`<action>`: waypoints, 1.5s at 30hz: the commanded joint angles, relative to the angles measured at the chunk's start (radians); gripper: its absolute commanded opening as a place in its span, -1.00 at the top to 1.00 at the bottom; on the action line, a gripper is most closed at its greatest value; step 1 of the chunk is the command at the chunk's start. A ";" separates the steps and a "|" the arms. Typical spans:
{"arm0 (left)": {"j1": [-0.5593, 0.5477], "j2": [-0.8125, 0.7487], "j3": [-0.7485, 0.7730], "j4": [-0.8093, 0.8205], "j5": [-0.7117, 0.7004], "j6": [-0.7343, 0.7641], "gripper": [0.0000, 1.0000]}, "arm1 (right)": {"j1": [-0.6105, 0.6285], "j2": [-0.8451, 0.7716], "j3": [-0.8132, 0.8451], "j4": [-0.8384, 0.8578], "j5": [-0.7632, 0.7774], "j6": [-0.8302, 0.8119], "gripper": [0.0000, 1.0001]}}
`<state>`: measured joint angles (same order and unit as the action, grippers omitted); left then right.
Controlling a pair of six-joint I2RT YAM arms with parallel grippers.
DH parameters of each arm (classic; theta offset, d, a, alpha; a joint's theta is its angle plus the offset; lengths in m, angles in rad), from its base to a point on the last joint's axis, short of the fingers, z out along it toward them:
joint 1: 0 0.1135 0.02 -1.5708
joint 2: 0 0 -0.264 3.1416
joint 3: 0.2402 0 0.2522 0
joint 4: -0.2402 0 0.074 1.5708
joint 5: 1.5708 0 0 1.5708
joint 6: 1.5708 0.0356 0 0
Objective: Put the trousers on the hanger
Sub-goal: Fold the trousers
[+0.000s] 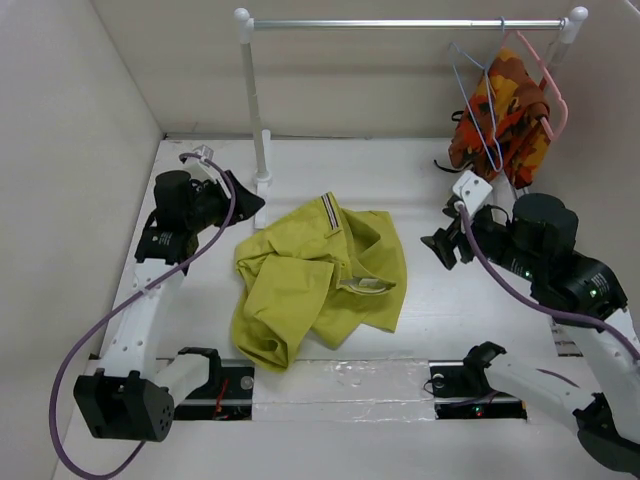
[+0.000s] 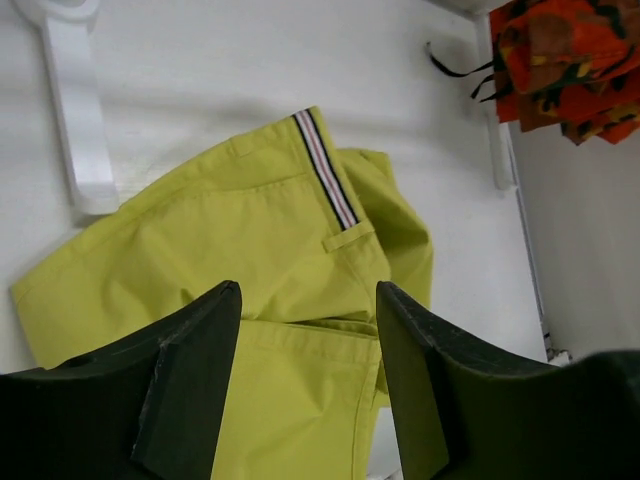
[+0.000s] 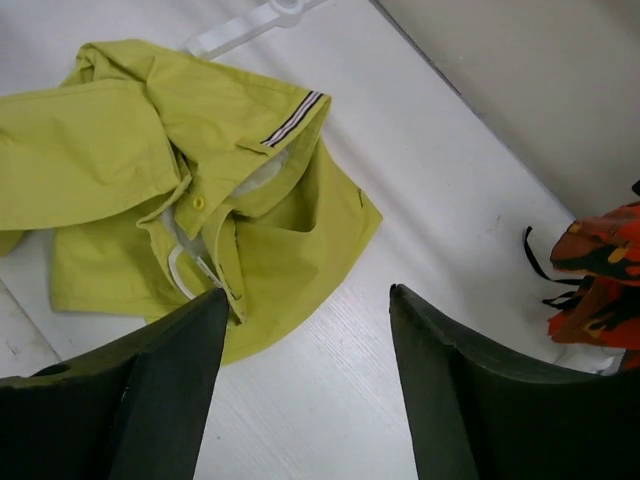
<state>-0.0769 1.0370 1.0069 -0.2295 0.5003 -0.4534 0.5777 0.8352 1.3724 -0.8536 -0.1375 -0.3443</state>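
The mustard yellow-green trousers (image 1: 315,275) lie crumpled in the middle of the white table, striped waistband trim (image 1: 330,212) facing up. The pale-blue wire hanger (image 1: 466,95) hangs from the rail at the back right, beside the patterned garment. My left gripper (image 1: 245,205) hovers just left of the trousers, open and empty. In the left wrist view the trousers (image 2: 250,230) fill the space below the left gripper (image 2: 308,290). My right gripper (image 1: 438,248) is open to the right of the cloth. The right wrist view has the right gripper (image 3: 308,292) over bare table by the trousers (image 3: 130,150).
A white clothes rack (image 1: 258,110) stands at the back, its rail (image 1: 400,23) carrying a thicker pink hanger (image 1: 550,90) and an orange, red and brown garment (image 1: 510,125). Walls close in on the left, back and right. The rack's foot (image 2: 75,110) is near the trousers.
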 commanded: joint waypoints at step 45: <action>0.003 0.324 -0.435 0.180 -0.278 -0.283 -0.04 | -0.015 1.237 0.258 0.797 -0.399 0.209 0.89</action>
<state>-0.0765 1.3411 0.6075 -0.0978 0.2180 -0.7269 0.5190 2.1338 1.6329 -0.1516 -0.4732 -0.1570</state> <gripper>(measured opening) 0.609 0.230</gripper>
